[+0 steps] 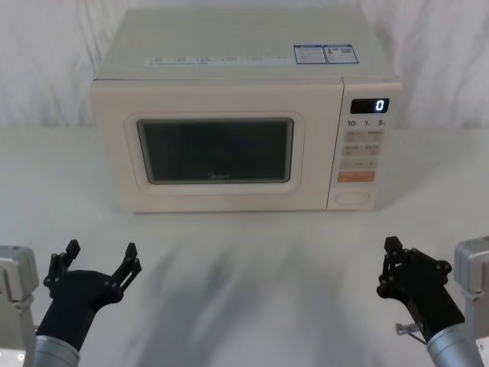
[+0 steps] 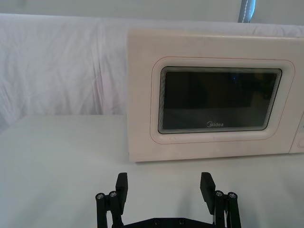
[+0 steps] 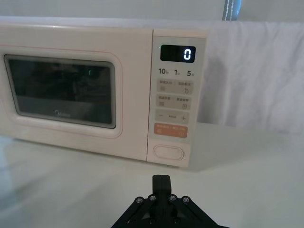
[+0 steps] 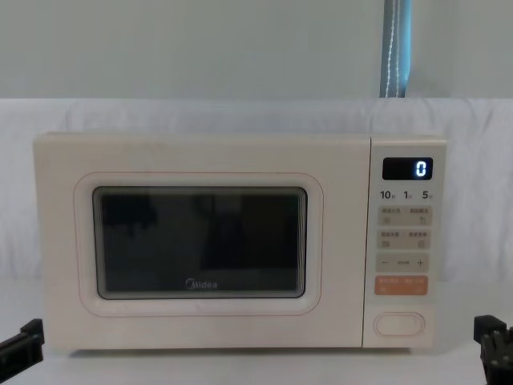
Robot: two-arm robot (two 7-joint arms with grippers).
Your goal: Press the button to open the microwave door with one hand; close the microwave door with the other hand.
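Both claws low at the bench, microwave (image 1: 244, 115) shut ahead.

My left claw (image 1: 101, 264) gapes wide, facing the microwave door (image 1: 216, 149); my right claw (image 1: 392, 265) looks pinched together, I think, the button (image 3: 167, 152) straight ahead of it, well apart.

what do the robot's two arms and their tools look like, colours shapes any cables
Both tools are matte black clamps built from thin linked bars with small bolts at the joints. The left tool has two slim fingers ending in blocky tips. The right tool has the same black frame, with a thin wire loop near its base. Each sits on a silver-grey round wrist, with a pale grey boxy arm part beside it.
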